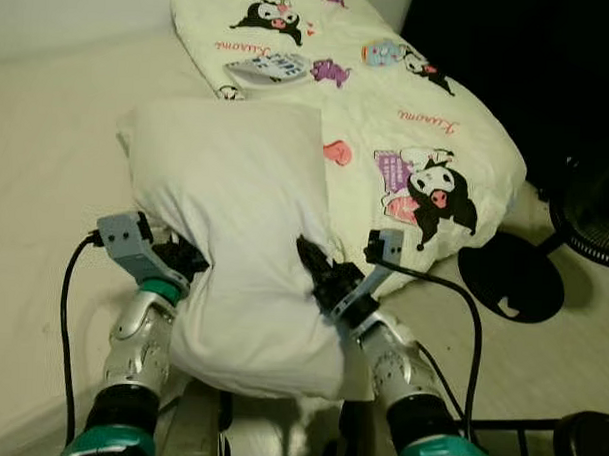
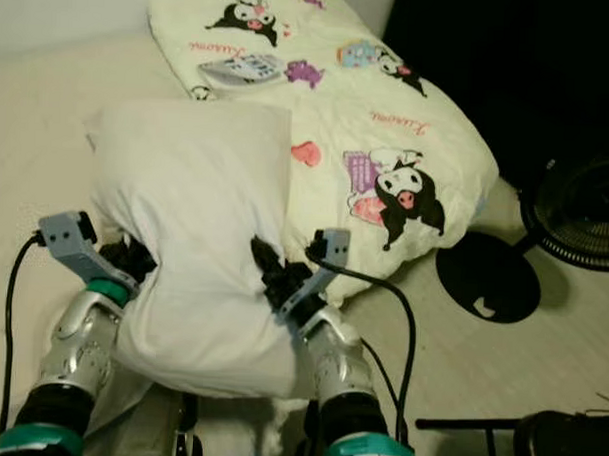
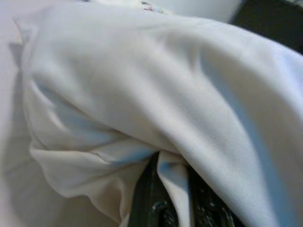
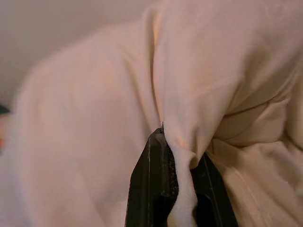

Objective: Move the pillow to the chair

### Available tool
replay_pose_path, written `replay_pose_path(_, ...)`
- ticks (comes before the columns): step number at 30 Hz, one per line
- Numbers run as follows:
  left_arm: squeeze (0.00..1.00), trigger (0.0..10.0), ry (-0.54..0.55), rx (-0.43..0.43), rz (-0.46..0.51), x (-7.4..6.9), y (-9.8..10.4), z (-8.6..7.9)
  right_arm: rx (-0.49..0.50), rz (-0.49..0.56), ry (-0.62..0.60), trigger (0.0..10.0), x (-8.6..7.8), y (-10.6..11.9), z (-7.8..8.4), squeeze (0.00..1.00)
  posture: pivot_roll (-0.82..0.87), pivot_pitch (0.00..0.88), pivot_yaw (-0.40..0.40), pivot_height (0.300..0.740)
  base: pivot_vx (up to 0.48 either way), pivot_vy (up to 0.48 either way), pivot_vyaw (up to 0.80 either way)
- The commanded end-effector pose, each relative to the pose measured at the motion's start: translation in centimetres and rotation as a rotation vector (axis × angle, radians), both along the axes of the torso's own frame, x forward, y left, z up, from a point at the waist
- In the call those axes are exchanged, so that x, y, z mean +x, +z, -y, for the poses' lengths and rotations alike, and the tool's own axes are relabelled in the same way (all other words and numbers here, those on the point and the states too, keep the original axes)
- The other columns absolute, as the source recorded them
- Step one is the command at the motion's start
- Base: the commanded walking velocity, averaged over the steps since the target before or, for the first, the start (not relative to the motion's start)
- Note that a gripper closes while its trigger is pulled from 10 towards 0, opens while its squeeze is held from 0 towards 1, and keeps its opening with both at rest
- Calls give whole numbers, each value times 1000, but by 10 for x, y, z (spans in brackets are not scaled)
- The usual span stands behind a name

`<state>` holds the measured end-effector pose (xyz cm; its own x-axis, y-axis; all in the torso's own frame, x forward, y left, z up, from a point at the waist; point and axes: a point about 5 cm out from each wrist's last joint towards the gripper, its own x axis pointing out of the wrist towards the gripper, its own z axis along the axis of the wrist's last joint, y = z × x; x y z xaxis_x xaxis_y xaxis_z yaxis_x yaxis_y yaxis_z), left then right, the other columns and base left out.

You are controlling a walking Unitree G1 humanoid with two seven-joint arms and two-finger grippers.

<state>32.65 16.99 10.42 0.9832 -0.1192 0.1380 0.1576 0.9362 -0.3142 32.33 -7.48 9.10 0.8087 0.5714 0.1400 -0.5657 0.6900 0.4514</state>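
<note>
1. White pillow (image 1: 239, 236) held up between both arms, over the cream bed (image 1: 46, 179), pinched at its sides.
2. Left gripper (image 1: 188, 256) clamped on a fold of pillow fabric; right gripper (image 1: 318, 274) likewise, cloth bunched between its fingers (image 4: 154, 175).
3. Cartoon-print blanket (image 1: 388, 121) lies on the bed just past the pillow, to the right.
4. Black fan base (image 1: 510, 277) on the floor right of the bed; fan head (image 1: 595, 213) cut off at the frame edge.
5. Black frame (image 1: 538, 431) at lower right, partly cropped, can't identify.
6. Fingertips mostly buried in fabric; pillow's underside hidden.
</note>
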Motion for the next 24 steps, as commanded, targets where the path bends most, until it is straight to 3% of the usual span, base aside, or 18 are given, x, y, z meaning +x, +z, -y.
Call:
replay_pose_path(1, 0, 10000, -54, 54, -5, -3, 1, 16, -57, -31, 24, 10000, -11, -11, -23, 0, 168, 18, 3, 612, 0, 0, 0)
replay_pose_path(5, 0, 10000, -52, 126, 2, -10, 1, 21, -83, -52, 2, 10000, -16, -16, -20, 0, 170, 13, -2, 612, 0, 0, 0)
replay_pose_path(8, 0, 10000, -114, 281, 59, -14, 7, 33, -72, -46, 8, 10000, -19, -13, -22, 0, 174, 9, -6, 621, 0, 0, 0)
replay_pose_path(11, 0, 10000, -131, 308, 81, -14, 12, 39, -73, -33, 2, 10000, -19, -9, -25, 0, 175, 4, -4, 631, 0, 0, 0)
replay_pose_path(17, 0, 10000, -42, 271, 63, -9, 20, 34, -78, -42, -46, 10000, -17, -9, -26, 0, 173, 3, -1, 656, 0, 0, 0)
replay_pose_path(24, 0, 10000, -21, 357, 71, -7, 25, 33, -84, -81, -91, 10000, -17, -14, -21, 0, 192, 17, 8, 686, 0, 0, 0)
